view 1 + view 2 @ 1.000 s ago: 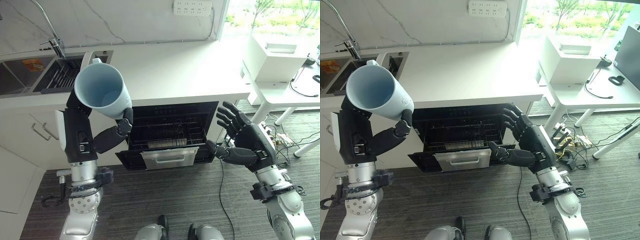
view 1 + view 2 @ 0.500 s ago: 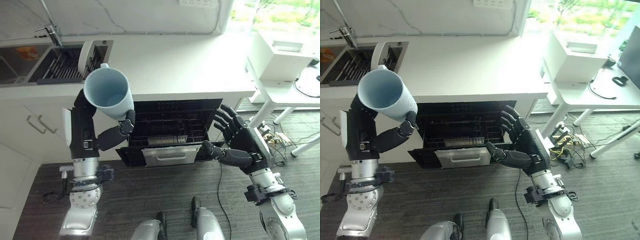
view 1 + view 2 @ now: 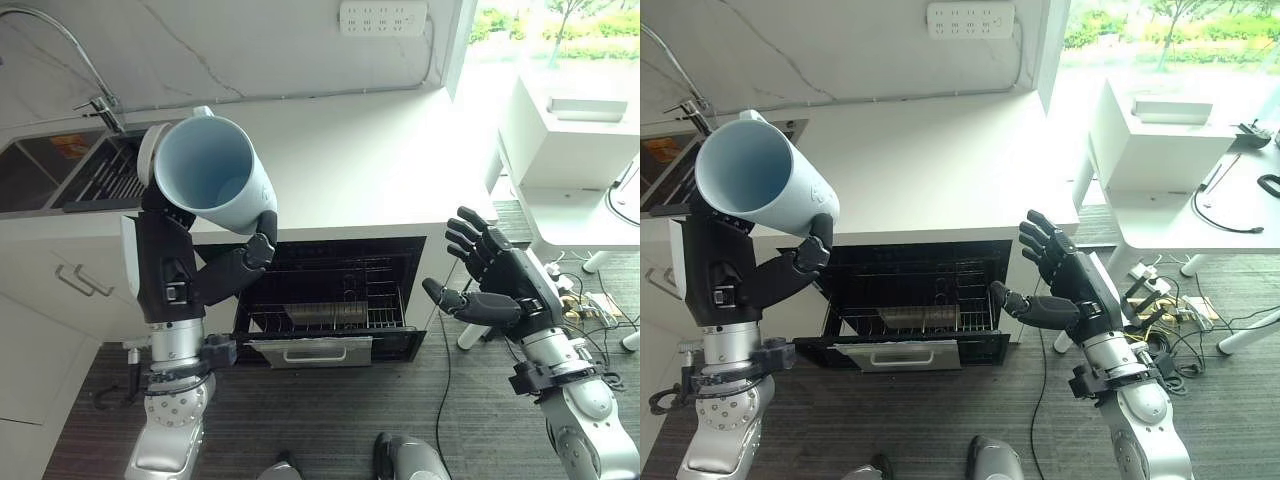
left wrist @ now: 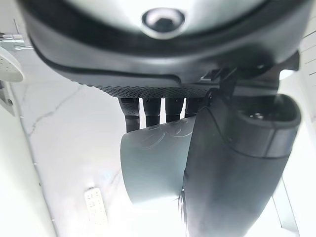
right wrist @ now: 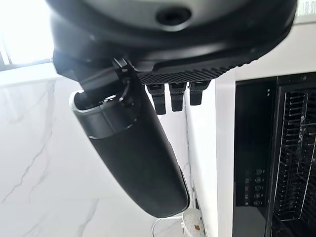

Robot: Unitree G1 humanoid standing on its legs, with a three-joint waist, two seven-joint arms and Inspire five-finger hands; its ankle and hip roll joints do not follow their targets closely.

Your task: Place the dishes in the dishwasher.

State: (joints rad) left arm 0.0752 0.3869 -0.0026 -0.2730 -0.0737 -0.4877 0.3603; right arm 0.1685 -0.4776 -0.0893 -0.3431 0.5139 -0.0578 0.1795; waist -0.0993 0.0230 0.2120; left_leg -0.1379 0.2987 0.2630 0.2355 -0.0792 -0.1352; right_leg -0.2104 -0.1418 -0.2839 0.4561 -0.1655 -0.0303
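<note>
Holding a pale blue cup [image 3: 208, 186] high above the open dishwasher [image 3: 330, 295], its mouth tipped toward the camera.

The left hand [image 3: 225, 275] grips the smooth, tapered cup with fingers and thumb curled round its wall; such a slick surface could slip from that grip during the lowering, or knock the white bench [image 3: 380, 170] edge or the wire rack [image 3: 325, 305]. The right hand [image 3: 1065, 285] hangs spread and empty.
</note>
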